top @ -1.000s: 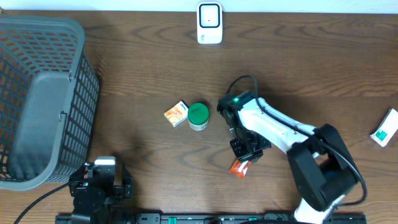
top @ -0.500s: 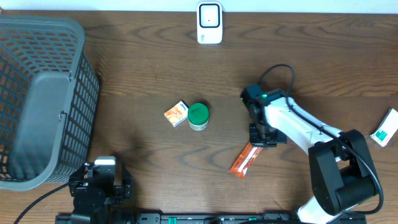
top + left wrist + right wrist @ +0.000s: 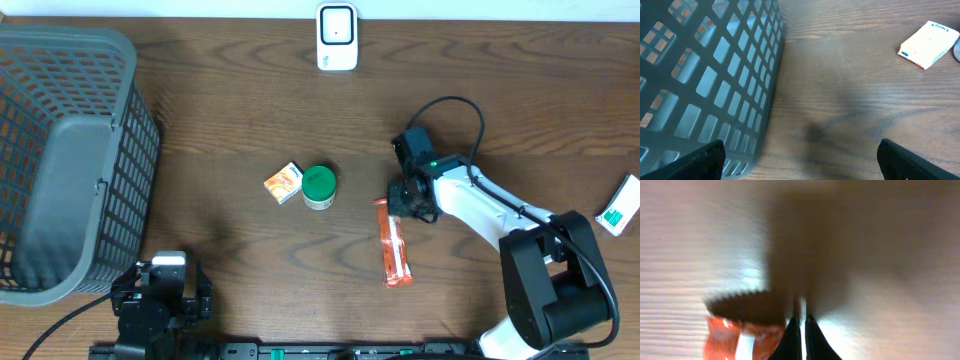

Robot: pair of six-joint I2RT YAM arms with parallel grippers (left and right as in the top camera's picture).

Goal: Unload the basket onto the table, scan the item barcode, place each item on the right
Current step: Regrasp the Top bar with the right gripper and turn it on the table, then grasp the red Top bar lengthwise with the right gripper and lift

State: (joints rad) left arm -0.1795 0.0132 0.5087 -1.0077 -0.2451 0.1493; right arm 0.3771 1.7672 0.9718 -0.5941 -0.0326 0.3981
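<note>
Right hand is shut beside the orange packet's far end; its length trails toward the counter's near edge.

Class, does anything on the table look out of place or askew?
The orange packet lies loose on the table, one end by the shut right hand. A white box sits apart at the right edge of the table.
</note>
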